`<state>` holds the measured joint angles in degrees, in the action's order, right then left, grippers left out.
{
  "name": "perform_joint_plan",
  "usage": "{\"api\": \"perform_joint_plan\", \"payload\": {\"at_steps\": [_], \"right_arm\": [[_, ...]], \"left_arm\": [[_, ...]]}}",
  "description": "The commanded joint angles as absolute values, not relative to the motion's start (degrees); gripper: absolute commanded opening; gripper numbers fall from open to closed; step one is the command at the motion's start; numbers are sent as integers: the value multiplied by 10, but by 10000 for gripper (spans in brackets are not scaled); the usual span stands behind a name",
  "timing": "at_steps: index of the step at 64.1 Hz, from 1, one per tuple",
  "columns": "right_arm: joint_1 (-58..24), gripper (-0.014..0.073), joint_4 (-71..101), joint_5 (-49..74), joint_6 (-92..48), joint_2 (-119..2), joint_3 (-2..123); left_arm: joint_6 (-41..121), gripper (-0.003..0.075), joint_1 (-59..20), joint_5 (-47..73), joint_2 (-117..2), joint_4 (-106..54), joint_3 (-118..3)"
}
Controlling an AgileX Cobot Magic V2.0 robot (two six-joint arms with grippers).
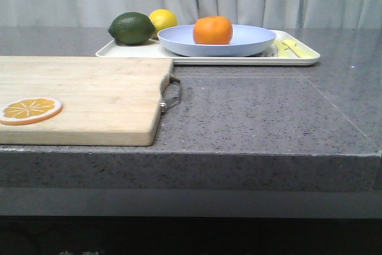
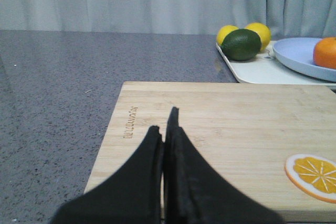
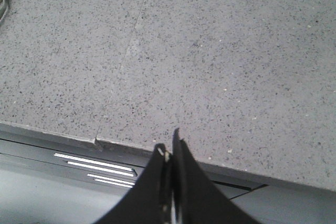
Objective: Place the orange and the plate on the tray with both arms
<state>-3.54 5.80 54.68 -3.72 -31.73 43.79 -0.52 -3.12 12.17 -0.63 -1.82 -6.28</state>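
You see orange (image 1: pixel 212 30) in plate (image 1: pixel 250 43), plate on tray (image 1: pixel 298 59), bench 12 o'clock. Both jaws closed, empty. Orange firm, rolls; grip across middle. Plate stiff, slick; pinch rim. Task looks done.

The left gripper (image 2: pixel 167 129), fingers pressed together, hangs over the cutting board (image 2: pixel 220 124) beside an orange slice (image 2: pixel 313 176).

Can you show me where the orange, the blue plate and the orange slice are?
orange (image 1: pixel 212 30), front view, middle of its skin.
plate (image 1: pixel 179 41), front view, bare left inside of the bowl.
orange slice (image 1: pixel 30 110), front view, centre of the cut face.
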Motion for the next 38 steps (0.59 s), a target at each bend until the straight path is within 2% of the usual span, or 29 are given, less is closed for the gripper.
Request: {"api": "perform_joint_plan", "payload": {"at_steps": [1,12,24,38], "right_arm": [[-35,-69,59,512,-38,-319,451],[-35,-69,59,513,-38,-319,451],[-35,-69,59,514,-38,-319,451],[-35,-69,59,514,-38,-319,451]], "left_arm": [[-9,-18,-16,52,16,-49,-52],[-9,-18,-21,44,15,-58,-26],[-9,-18,-44,-20,15,-58,4],[-9,-18,-48,-17,15,-58,4]]}}
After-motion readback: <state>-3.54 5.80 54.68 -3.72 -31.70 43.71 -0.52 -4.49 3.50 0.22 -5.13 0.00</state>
